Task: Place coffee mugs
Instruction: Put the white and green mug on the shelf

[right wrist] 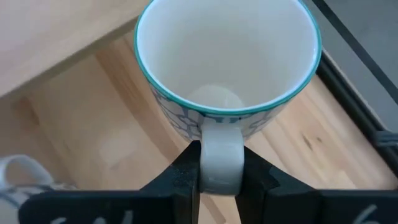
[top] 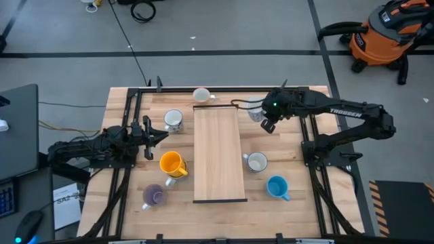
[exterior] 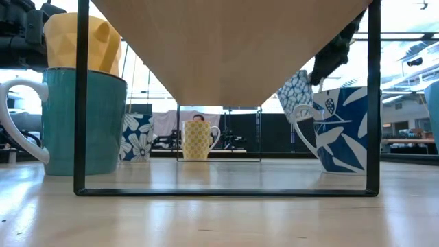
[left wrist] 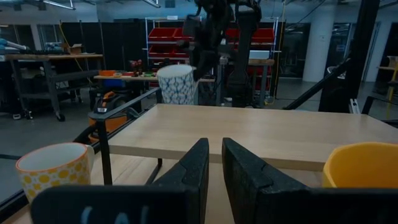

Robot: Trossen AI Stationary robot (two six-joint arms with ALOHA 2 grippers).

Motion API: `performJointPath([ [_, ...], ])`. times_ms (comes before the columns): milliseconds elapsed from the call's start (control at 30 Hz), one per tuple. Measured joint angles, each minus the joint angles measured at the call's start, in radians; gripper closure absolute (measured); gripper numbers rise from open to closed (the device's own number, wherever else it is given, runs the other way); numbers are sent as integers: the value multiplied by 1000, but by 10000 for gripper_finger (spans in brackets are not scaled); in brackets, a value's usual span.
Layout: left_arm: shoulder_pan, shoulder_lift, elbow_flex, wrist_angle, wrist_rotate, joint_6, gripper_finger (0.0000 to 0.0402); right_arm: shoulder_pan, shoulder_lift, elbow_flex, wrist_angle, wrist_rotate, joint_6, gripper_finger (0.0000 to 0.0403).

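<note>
1 right end effector clamps patterned mug's handle.

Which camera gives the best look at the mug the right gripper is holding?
The right wrist view: the mug fills it, its handle pinched by the right gripper. The high view shows only part of it under the arm. The low view catches it tilted and lifted; the left wrist view shows it far off.

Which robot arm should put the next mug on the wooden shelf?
The right arm. Its right gripper is already shut on the handle of a patterned mug, beside the wooden shelf. The left gripper is shut and empty, near the yellow mug.
</note>
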Motion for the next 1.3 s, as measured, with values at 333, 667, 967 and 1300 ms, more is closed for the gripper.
performJointPath([
  [333,0,0,0,0,0,0,349,1,-1,161,-25,-119,-2,329],
  [667,0,0,0,0,0,-58,349,5,21,163,162,-182,-30,329],
  [967,0,0,0,0,0,-59,349,37,114,163,219,-185,-74,329],
  [1300,0,0,0,0,0,-60,349,64,220,163,336,-177,-126,329],
])
